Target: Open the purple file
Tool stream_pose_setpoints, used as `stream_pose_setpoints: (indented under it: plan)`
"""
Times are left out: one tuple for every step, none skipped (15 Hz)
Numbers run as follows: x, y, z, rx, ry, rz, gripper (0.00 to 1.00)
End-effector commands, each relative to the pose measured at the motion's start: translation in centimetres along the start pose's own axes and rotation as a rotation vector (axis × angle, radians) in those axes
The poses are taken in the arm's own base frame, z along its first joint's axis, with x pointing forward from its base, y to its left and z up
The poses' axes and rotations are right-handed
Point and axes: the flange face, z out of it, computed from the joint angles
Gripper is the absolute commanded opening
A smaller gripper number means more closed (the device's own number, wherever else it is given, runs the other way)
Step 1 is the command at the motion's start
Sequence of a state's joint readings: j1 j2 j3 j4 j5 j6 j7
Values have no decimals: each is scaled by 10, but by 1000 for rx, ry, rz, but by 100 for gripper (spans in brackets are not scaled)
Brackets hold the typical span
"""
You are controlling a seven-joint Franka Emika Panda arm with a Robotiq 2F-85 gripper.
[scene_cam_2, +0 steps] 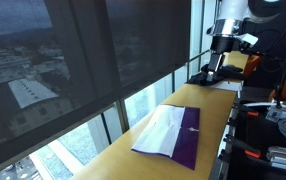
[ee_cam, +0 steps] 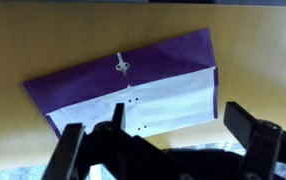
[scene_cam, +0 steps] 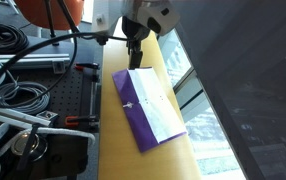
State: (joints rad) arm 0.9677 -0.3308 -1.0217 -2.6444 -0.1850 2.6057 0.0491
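The purple file (scene_cam: 124, 94) lies flat on the yellow tabletop strip (scene_cam: 118, 150). Its cover is folded open and white paper sheets (scene_cam: 155, 106) show. It also shows in an exterior view (scene_cam_2: 188, 146) and in the wrist view (ee_cam: 83, 76), with a small white clasp (ee_cam: 121, 66) at the fold. My gripper (scene_cam: 135, 56) hangs above the table just past the far end of the file, also seen in an exterior view (scene_cam_2: 213, 70). In the wrist view the two black fingers (ee_cam: 163, 140) stand wide apart with nothing between them.
A black perforated board (scene_cam: 68, 100) with coiled cables (scene_cam: 18, 98) and red-handled tools lies beside the yellow strip. On the other side is a window with a dark mesh blind (scene_cam_2: 113, 50). The strip is narrow, with edges close to the file.
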Motion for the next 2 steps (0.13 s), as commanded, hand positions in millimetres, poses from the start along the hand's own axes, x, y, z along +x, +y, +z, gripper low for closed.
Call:
stream_pose_setpoints:
  plan:
    - [-1,0,2,1,-4,2,100]
    - [-1,0,2,1,-4,2,100]
